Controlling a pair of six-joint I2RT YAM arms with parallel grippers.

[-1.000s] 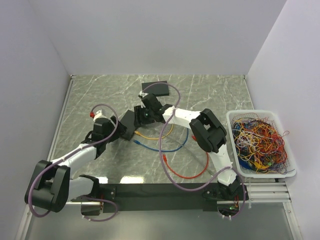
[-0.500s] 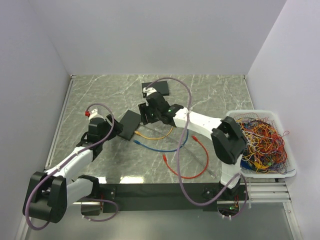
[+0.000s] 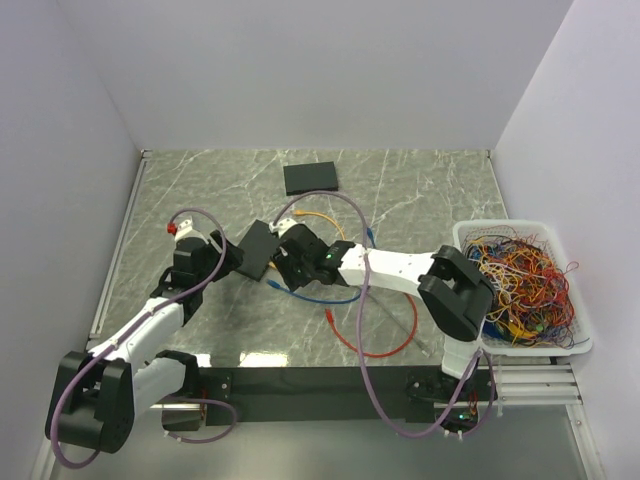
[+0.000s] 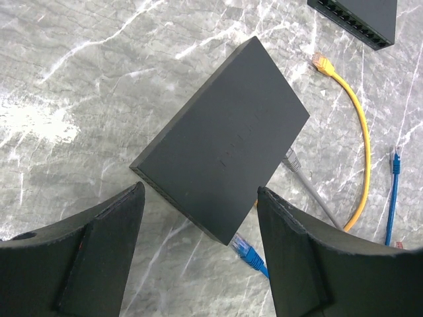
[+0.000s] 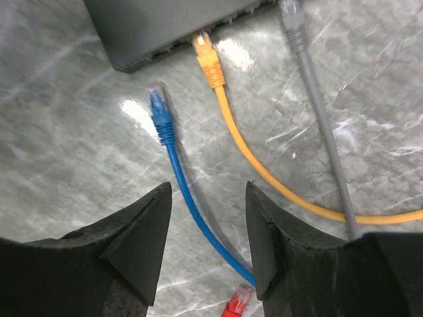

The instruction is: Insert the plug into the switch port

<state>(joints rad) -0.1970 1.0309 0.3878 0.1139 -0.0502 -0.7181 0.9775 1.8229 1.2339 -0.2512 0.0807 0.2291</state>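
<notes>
The black switch (image 3: 258,247) lies flat at the table's middle left, also in the left wrist view (image 4: 218,155). My left gripper (image 3: 225,262) is open, its fingers either side of the switch's near corner (image 4: 198,257), not touching it. My right gripper (image 3: 285,268) is open and empty (image 5: 208,244), hovering low over the blue cable (image 5: 198,218). The blue plug (image 5: 158,112) lies loose just short of the switch's port face (image 5: 172,30). A yellow plug (image 5: 206,54) and a grey plug (image 5: 291,16) touch that face; I cannot tell if either is seated.
A second black switch (image 3: 311,177) lies farther back. A red cable (image 3: 370,350) curves on the table in front, its plug by my right fingers (image 5: 238,305). The yellow cable's free plug (image 4: 322,63) lies beyond the switch. A white basket (image 3: 520,347) of tangled cables stands at the right.
My right gripper has come back from the far side of the switch toward me and now hovers low over the blue cable. The yellow cable's loop has not moved. My left gripper has barely moved.
</notes>
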